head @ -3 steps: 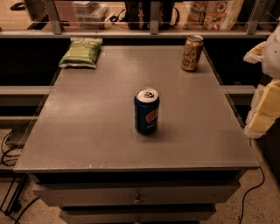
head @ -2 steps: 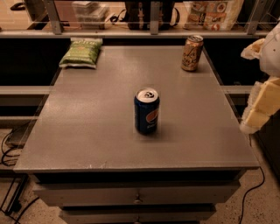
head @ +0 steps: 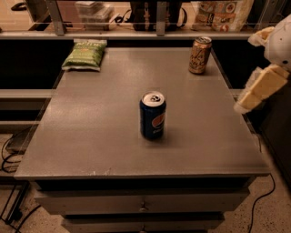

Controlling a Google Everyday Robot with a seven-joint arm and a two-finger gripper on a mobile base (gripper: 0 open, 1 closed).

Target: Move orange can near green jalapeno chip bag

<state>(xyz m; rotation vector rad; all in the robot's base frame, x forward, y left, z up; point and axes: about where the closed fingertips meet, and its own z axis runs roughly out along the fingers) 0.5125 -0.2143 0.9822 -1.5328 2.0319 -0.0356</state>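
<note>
The orange can [head: 199, 55] stands upright at the far right of the grey table [head: 100, 132]. The green jalapeno chip bag [head: 85, 55] lies flat at the table's far left corner. The two are far apart, a table's width between them. My gripper [head: 261, 88] is pale cream and hangs at the right edge of the view, beside the table's right edge. It is nearer to me than the orange can, to the can's right, and touches nothing.
A dark blue can [head: 153, 115] with a round logo stands upright in the middle of the table. A shelf with a rail and packaged goods [head: 223, 11] runs behind the table. Cables lie on the floor at lower left and lower right.
My gripper has moved a little to the left, toward the table's right edge. The cans and the bag have not moved.
</note>
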